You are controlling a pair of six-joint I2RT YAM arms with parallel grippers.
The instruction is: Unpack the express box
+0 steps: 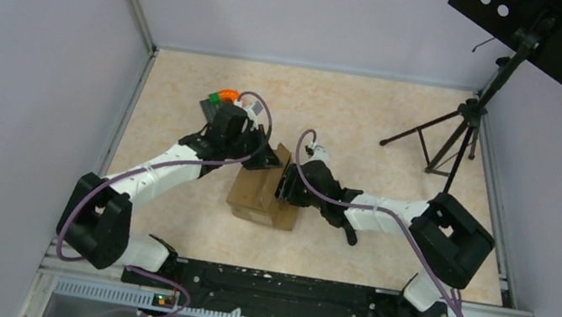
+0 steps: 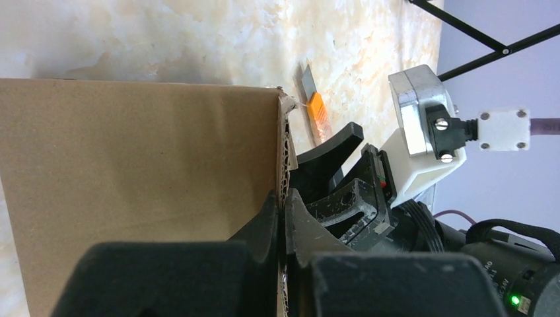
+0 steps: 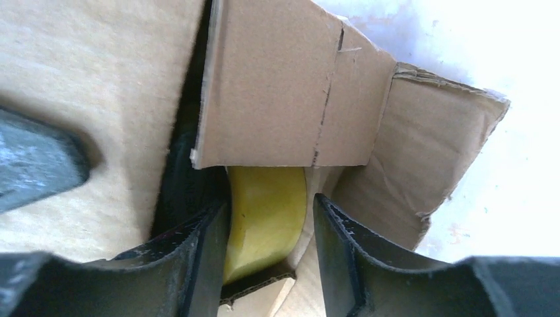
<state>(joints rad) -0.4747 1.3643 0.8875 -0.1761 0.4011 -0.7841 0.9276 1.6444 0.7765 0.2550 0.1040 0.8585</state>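
Pinched shut in left gripper (image 2: 285,201): wall edge of box (image 2: 132,172). Right gripper (image 3: 271,206) half-wide, unclamped, yellow tape roll (image 3: 264,221) between jaws, flap (image 3: 277,86) just beyond fingertips. Risk: snagging flap on closing; dragging box out of left pinch on pull-out.

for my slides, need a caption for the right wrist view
right gripper open astride the yellow tape roll inside the opened express box
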